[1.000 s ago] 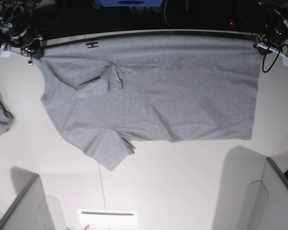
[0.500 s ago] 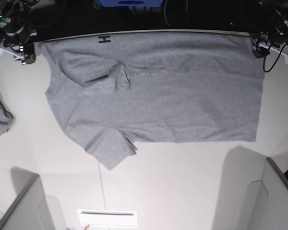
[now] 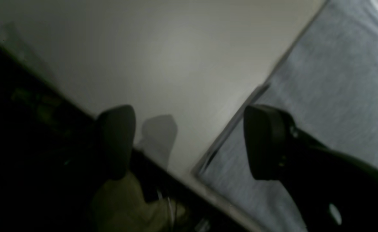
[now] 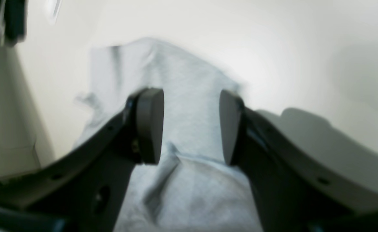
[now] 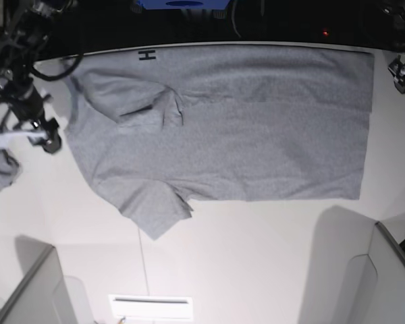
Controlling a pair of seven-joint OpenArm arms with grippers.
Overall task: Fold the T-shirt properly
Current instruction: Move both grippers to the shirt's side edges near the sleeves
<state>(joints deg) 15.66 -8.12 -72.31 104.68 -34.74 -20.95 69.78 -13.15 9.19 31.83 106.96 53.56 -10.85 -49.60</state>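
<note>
Both wrist views are blurred; the grey cloth (image 5: 0,169) is cut off by the base view's edge.

One black block capital "H" (image 5: 146,55) can be read on the T-shirt (image 5: 243,128), on its edge that lies along the far edge of the bench, toward the far left corner in the base view. No other text, number or sign is readable.
</note>
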